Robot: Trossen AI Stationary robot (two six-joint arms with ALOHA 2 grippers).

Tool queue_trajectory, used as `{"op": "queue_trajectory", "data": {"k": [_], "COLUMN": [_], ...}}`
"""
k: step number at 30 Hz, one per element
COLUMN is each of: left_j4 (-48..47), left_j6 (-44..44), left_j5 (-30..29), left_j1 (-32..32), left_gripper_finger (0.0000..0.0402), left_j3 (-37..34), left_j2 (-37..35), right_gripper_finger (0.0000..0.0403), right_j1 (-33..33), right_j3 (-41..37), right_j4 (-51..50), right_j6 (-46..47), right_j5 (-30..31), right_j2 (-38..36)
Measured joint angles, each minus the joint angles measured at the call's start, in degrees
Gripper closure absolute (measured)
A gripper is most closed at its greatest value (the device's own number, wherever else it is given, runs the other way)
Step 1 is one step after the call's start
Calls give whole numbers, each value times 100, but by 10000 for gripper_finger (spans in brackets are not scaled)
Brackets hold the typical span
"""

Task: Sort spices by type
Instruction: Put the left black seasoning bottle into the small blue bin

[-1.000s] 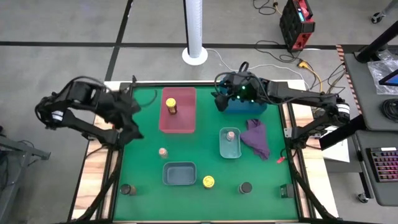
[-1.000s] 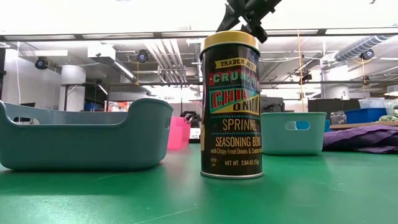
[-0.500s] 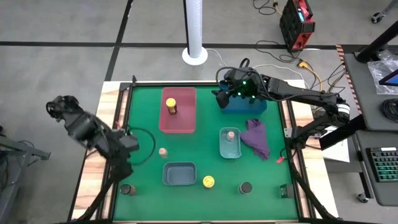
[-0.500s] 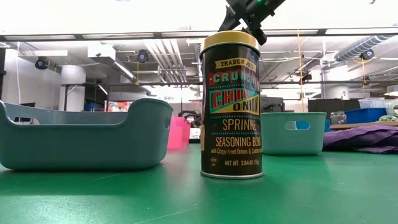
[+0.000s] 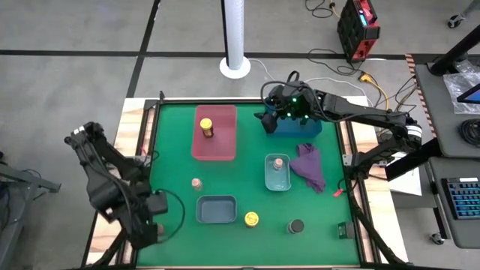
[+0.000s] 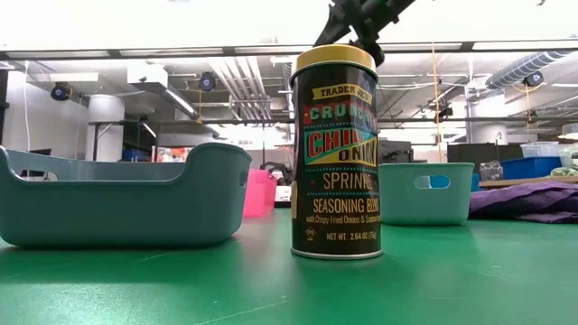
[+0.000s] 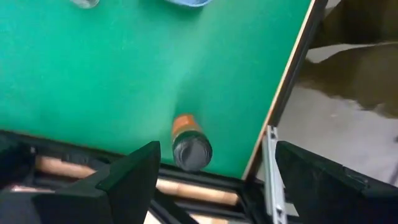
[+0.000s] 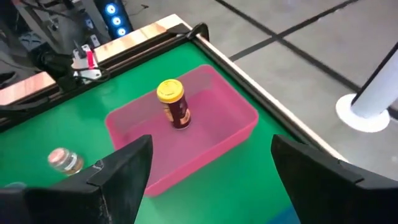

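Observation:
My left gripper (image 5: 148, 229) hangs open over the table's near left corner, pointing down. Below it, a round dark-lidded spice jar (image 7: 189, 146) stands on the green mat, untouched. My right gripper (image 5: 267, 120) is open in the air at the blue tray's (image 5: 300, 126) left end. One yellow-lidded jar (image 5: 206, 127) stands in the pink tray (image 5: 217, 146). Another yellow-lidded jar (image 5: 251, 218) stands on the mat near the front. A tiny pinkish jar (image 5: 278, 162) sits in the small grey tray (image 5: 277, 181), and another tiny pinkish jar (image 5: 196, 183) stands on the mat. A second dark-lidded jar (image 5: 296, 226) stands front right.
A grey-blue tray (image 5: 216, 209) sits near the front centre. A purple cloth (image 5: 309, 166) lies right of the small grey tray. The table's left edge rail (image 7: 205, 190) runs close beside the left jar. Open green mat lies between the trays.
My left arm has swung from the table's far left side toward the near left corner, sinking and rolling its wrist. Its gripper now hangs over the dark-lidded jar there. The right arm has kept its place by the blue tray.

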Motion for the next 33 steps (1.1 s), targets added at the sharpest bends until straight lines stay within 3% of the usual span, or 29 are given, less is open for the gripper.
{"op": "queue_trajectory", "data": {"k": [6, 12, 19, 22, 33], "left_j4": [407, 874, 2001, 2061, 2651], "left_j6": [-63, -193, -179, -157, 90], "left_j5": [-110, -199, -237, -252, -302], "left_j1": [-628, -1155, -1226, -1221, -1221], "left_gripper_finger": [99, 99, 102, 110, 120], "left_j3": [-402, -1191, -2508, -2870, -3288], "left_j2": [135, -214, -889, -1000, -1027], "right_gripper_finger": [71, 72, 88, 92, 88], "right_j1": [141, 347, 472, 495, 496], "right_j3": [-4, -7, -7, -7, 13], "right_j4": [-345, -432, -440, -440, -440], "right_j6": [486, 754, 1006, 1100, 1169], "right_j5": [3, 16, 62, 61, 67], "right_j2": [-15, -30, -27, -27, -25]}}
